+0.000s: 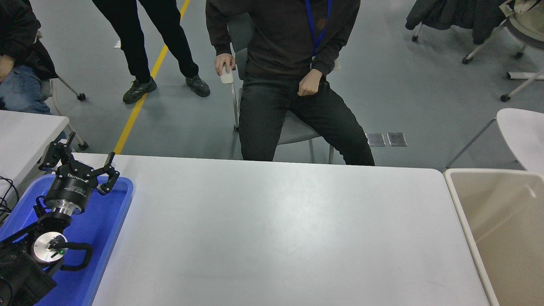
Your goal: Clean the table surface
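Observation:
The table surface (280,229) is a wide, matte white-grey top with rounded corners filling the lower half of the head view; nothing lies on its bare part. My left gripper (81,156) is parked at the lower left above a blue tray (106,221), its fingers spread open with nothing between them. My right arm and its gripper are out of view.
A beige bin (501,229) stands against the table's right end. A person sits on a chair (293,127) just beyond the far edge, another stands at the back left, a third sits at far left. A smaller white table (25,131) adjoins on the left.

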`<state>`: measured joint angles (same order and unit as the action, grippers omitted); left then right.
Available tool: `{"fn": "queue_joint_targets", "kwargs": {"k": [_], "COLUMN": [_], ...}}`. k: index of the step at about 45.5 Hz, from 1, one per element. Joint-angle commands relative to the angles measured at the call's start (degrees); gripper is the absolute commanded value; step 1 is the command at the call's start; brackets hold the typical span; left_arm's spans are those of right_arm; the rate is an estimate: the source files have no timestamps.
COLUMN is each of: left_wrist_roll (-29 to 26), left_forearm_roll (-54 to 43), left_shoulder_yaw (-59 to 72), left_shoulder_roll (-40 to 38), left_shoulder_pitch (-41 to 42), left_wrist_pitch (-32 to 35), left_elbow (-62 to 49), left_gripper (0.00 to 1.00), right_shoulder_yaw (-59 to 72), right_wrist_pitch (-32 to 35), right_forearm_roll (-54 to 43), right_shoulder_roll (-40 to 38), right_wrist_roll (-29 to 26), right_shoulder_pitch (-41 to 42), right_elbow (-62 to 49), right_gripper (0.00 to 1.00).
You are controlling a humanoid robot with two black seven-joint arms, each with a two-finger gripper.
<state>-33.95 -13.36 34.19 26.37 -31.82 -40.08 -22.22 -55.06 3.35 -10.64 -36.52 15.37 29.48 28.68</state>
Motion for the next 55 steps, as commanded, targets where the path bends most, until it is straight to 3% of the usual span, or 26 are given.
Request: {"fn": "queue_joint_targets", "kwargs": {"k": [1,11,25,35,55], "left_wrist_roll": [0.0,0.0,0.0,0.0,0.0], "left_forearm_roll": [0.0,0.0,0.0,0.0,0.0], "left_shoulder_yaw": [0.0,0.0,0.0,0.0,0.0], "left_shoulder_roll": [0.0,0.0,0.0,0.0,0.0], "left_shoulder_pitch": [0.0,0.0,0.0,0.0,0.0], "left_wrist_pitch": [0.0,0.0,0.0,0.0,0.0], "left_elbow": [0.0,0.0,0.0,0.0,0.0], "left_gripper": [1.00,1.00,1.00,1.00,1.00], "right_shoulder_yaw": [-17.0,-21.0,-20.5,-19.8,-16.5], "right_wrist_pitch": [4.9,5.5,5.8,5.0,5.7], "right_forearm_roll": [-0.2,-3.6,-18.5,-19.0,-18.8], "right_shoulder_roll": [0.9,7.0,15.1,19.9,19.7], "right_wrist_roll": [0.0,0.8,9.9,12.1,12.1], "right_shoulder_pitch": [-9.3,-12.5,-14.7,-15.1,-15.4], "right_elbow": [15.3,22.3,24.8,23.6,22.3], "right_gripper": [0.99,0.99,0.99,0.99,0.99]}}
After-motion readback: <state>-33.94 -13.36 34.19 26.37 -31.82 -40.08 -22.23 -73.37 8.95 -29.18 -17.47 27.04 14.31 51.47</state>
